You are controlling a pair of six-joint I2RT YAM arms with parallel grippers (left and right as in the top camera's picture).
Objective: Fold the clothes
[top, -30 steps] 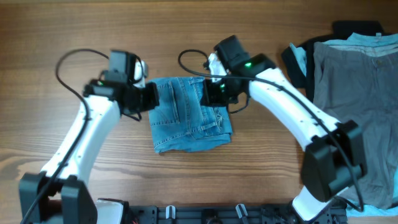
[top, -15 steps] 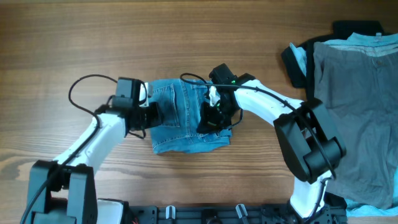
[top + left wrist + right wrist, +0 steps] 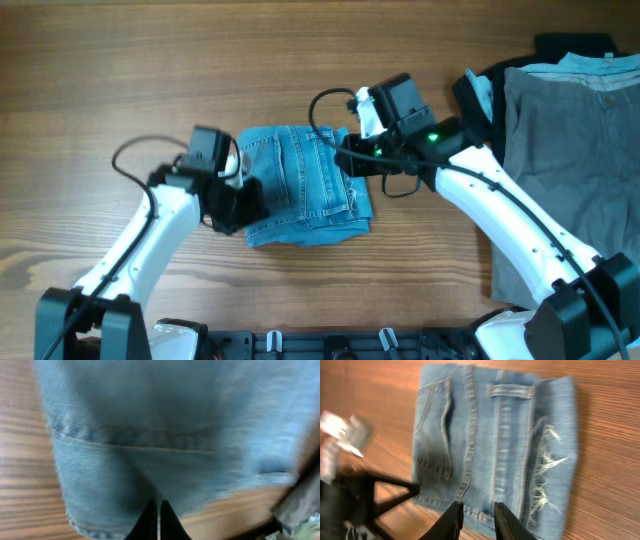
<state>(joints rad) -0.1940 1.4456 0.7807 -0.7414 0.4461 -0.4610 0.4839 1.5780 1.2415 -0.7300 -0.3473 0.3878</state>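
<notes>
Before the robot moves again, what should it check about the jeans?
1. Jeans folded small: ok. The jeans lie as one compact square on the table.
2. Right gripper empty: ok. The right gripper is open above the denim, holding nothing.
3. Left gripper free of cloth: cannot tell. The left gripper is closed at the jeans' edge; a pinch is not visible.
4. Frayed hem tucked in: not ok. The frayed hem shows along one edge.
5. Other clothes clear: ok. The grey trousers lie apart.
</notes>
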